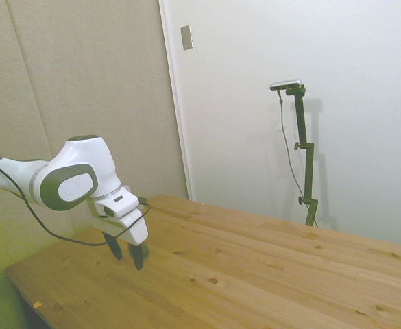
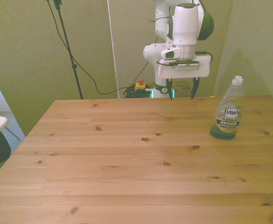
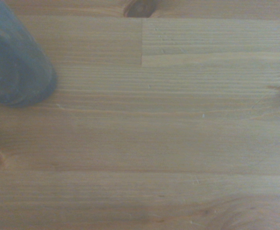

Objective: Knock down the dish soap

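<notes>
The dish soap [image 2: 228, 113] stands upright on the wooden table [image 2: 127, 158], label reading "Dawn Platinum 4X Power", dark green liquid pooled low in its clear body. Behind it, off toward the front view's left, the gripper [image 2: 181, 89] hangs well apart, fingers spread, empty.

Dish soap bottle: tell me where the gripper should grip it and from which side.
Probably grip the dish soap at its narrow neck just under the white cap, coming from the front view's left, where the open gripper hangs. It stands upright, and tapers there.
</notes>
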